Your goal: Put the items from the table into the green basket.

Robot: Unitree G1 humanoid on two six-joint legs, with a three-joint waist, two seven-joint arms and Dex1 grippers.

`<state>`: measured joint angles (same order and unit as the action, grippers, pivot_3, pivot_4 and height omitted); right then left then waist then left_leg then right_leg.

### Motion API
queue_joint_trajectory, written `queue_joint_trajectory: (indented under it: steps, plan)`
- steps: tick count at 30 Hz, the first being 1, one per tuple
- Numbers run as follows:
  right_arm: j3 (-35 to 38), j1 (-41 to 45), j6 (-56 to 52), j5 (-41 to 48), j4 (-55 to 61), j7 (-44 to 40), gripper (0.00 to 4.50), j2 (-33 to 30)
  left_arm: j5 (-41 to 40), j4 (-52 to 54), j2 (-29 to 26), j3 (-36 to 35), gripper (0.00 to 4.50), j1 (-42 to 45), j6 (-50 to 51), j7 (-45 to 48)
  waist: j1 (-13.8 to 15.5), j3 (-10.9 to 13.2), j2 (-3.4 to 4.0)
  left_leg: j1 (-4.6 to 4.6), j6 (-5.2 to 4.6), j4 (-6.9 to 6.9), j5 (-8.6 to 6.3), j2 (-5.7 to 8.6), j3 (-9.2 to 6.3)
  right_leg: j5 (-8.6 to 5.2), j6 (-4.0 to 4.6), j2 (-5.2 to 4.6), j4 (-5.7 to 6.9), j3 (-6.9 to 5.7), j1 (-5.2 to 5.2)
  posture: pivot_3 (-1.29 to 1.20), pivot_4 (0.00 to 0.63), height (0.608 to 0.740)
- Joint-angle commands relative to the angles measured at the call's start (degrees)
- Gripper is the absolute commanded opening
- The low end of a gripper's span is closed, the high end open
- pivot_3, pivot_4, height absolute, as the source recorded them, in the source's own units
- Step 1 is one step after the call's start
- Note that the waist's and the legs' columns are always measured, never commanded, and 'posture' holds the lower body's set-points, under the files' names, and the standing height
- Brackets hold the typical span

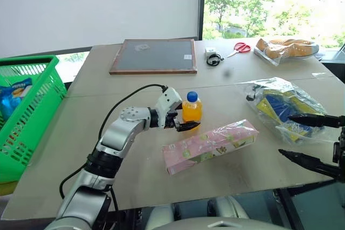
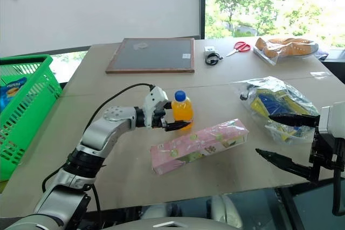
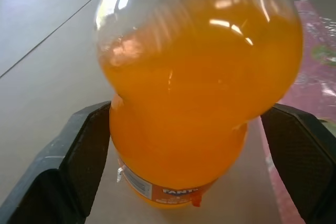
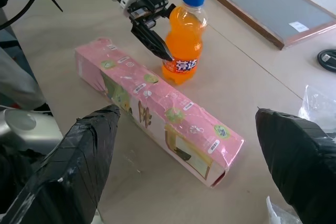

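Observation:
An orange-drink bottle (image 1: 192,110) with a blue cap stands upright mid-table (image 1: 97,117). My left gripper (image 1: 187,120) is open, with one black finger (image 3: 79,156) on each side of the bottle's lower half and a small gap at both sides. Just in front of the bottle lies the long pink box (image 1: 210,145). The clear bag of blue-and-yellow packets (image 1: 280,103) lies at the right. My right gripper (image 1: 294,139) hangs open near the table's front right edge, beside that bag and holding nothing. The green basket (image 1: 32,60) stands off the table's left end.
A blue packet (image 1: 13,92) lies inside the basket. At the back of the table are a framed dark board (image 1: 155,55), a black coiled item (image 1: 213,59), red scissors (image 1: 240,47) and a clear bag of baked goods (image 1: 285,48).

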<state>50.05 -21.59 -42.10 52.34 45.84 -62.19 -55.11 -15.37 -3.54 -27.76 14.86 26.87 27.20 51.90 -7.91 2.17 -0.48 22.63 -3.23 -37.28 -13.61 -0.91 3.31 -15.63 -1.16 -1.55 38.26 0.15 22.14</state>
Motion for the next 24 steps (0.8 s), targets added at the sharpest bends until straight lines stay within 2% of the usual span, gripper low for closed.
queue_joint_trajectory:
  steps: [1,3,5,8,13,18,21,24]
  plan:
    - [1.86,0.05,1.18,0.65,1.44,0.99,4.47,0.18,2.67,-4.54,2.88,1.03,4.24,2.86,-4.0,-0.59,-0.44,0.01,-0.02,0.0,0.0,0.0,0.0,0.0,0.0,0.0,0.0,-0.02,0.0,0.0,0.0,-0.33,0.013,0.74]
    - [1.93,-0.19,1.22,0.73,1.9,1.33,4.5,0.4,2.96,-6.05,4.12,0.83,3.81,3.36,-5.49,-0.24,-0.8,0.01,-0.02,0.02,0.0,0.0,0.0,0.01,0.0,0.01,-0.02,-0.03,-0.02,0.0,0.0,-0.34,0.012,0.74]
    - [1.99,-0.41,1.28,0.89,2.19,1.56,4.5,0.5,3.04,-6.29,4.55,0.43,3.06,3.27,-6.17,0.17,-1.05,0.0,-0.02,0.04,-0.02,-0.01,-0.01,0.01,0.0,0.02,-0.04,-0.04,-0.04,0.0,0.0,-0.34,0.012,0.74]
    - [1.56,-0.28,1.56,1.22,2.5,1.96,4.5,0.56,2.09,-4.86,4.48,-1.1,3.02,2.35,-6.72,0.38,-1.67,0.01,-0.03,0.04,-0.05,0.0,-0.03,0.01,0.0,0.03,-0.04,-0.03,-0.07,0.01,0.0,-0.34,0.012,0.74]
    - [-3.26,3.59,2.87,2.72,2.24,3.79,4.5,-0.05,-5.11,1.41,3.58,-10.8,3.02,0.98,-2.33,-1.93,-2.54,0.05,-0.11,0.06,-0.05,0.0,-0.03,-0.03,-0.02,0.04,-0.06,-0.03,-0.06,0.02,0.02,-0.27,0.004,0.74]
    - [-17.96,17.24,4.09,1.67,-0.52,9.66,4.5,-0.47,-11.15,8.79,-1.1,-23.62,3.02,0.92,6.78,-9.23,-2.96,0.1,-0.18,0.0,-0.05,-0.03,-0.03,-0.08,-0.04,0.11,-0.2,0.03,-0.05,0.06,0.02,-0.15,0.0,0.74]
    - [-31.5,31.66,0.23,0.57,-5.48,15.34,4.5,1.69,-11.82,11.29,-5.52,-31.61,3.02,0.7,9.76,-14.36,-1.98,0.12,-0.22,-0.04,-0.04,-0.02,-0.03,-0.06,-0.02,0.11,-0.19,0.04,-0.05,0.11,0.0,-0.08,0.0,0.74]
    - [-42.64,46.76,-3.82,-1.66,-12.05,19.36,4.5,6.52,-9.76,9.64,-10.38,-37.44,3.02,4.23,11.27,-20.79,-0.23,0.24,-0.44,0.05,-0.04,0.04,-0.02,-0.04,-0.06,0.22,-0.02,0.02,-0.05,0.09,0.08,-0.02,0.0,0.74]
